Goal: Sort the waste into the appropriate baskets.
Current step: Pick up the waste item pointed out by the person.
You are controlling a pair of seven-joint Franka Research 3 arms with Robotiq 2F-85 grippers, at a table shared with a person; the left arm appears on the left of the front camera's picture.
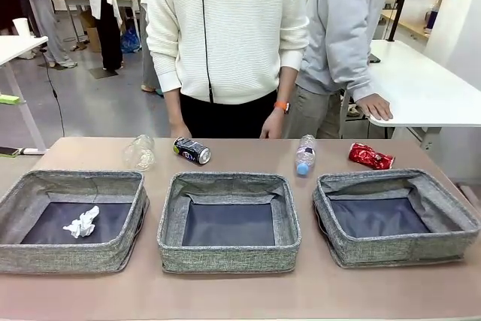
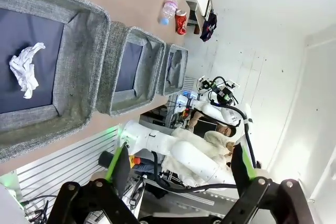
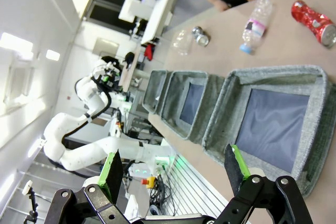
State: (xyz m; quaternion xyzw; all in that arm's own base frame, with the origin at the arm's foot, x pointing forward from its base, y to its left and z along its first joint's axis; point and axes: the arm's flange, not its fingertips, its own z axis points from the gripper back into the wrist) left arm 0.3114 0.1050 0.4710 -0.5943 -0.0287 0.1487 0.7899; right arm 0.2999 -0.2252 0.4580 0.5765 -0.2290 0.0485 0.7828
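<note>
Surface: a tan table [image 1: 240, 295], matt, with bare top showing between the things on it.
Baskets: three grey woven bins with dark lining stood apart in a row along the near edge. These were the left basket [image 1: 60, 257], the middle basket [image 1: 225, 257] and the right basket [image 1: 398, 249].
Tissue: a crumpled white tissue [image 1: 83, 222] lay on the lining of the left basket.
Far edge: four pieces lay in a loose line.
- The crushed clear bottle [image 1: 140, 152] was toward the far-left corner.
- The dark blue can [image 1: 192, 150] lay on its side just beside it.
- The clear plastic bottle with pink label [image 1: 304, 155] was past the middle, its blue cap pointing at the baskets.
- The crushed red can [image 1: 370, 157] was toward the far-right corner.
Left gripper [image 2: 179, 166]: jaws released and spread wide, with nothing between the green pads.
Right gripper [image 3: 173, 167]: jaws likewise spread — nothing held.
Person: in a white jumper, stood at the far edge with both hands [image 1: 272, 127] hanging at it.
Room: a grey floor and pale walls. A white side table [image 1: 428, 88] stood beyond the far-right corner, and a second person's hand [image 1: 374, 106] rested on it.
</note>
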